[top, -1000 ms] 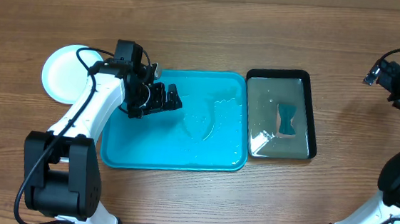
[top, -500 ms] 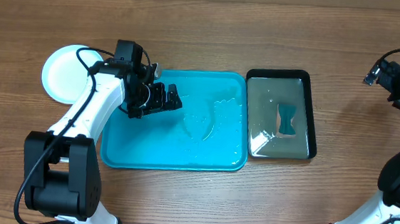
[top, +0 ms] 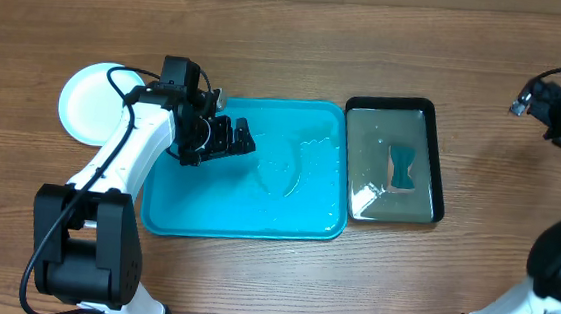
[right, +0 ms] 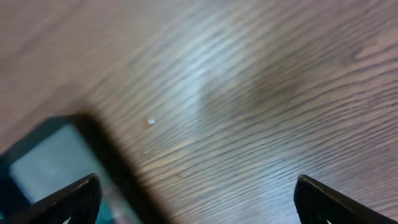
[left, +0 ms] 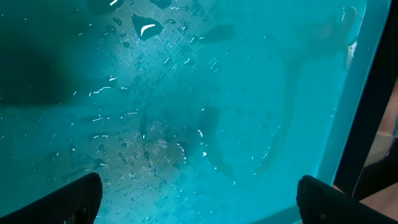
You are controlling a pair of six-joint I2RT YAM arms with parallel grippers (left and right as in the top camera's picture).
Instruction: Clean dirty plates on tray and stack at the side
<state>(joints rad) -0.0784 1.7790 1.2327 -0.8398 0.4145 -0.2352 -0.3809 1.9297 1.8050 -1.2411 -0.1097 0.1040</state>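
The turquoise tray [top: 207,201] lies in the middle of the table, wet and with no plate on it; its wet floor fills the left wrist view [left: 186,112]. A stack of plates [top: 89,102], white on top with a light blue rim showing, sits on the table left of the tray. The yellow-green plate is hidden. My left gripper [top: 230,138] hovers open and empty over the tray's upper left part; its fingertips [left: 199,199] are spread wide. My right gripper [top: 526,101] is open and empty at the far right, above bare wood [right: 249,93].
A black tray with water [top: 397,158] stands right of the turquoise tray, with a blue sponge [top: 401,169] in it. Its corner shows in the right wrist view [right: 56,155]. Bare wooden table surrounds both trays.
The right arm has shifted slightly at the far right edge. The left arm, the trays and the plates have not moved.
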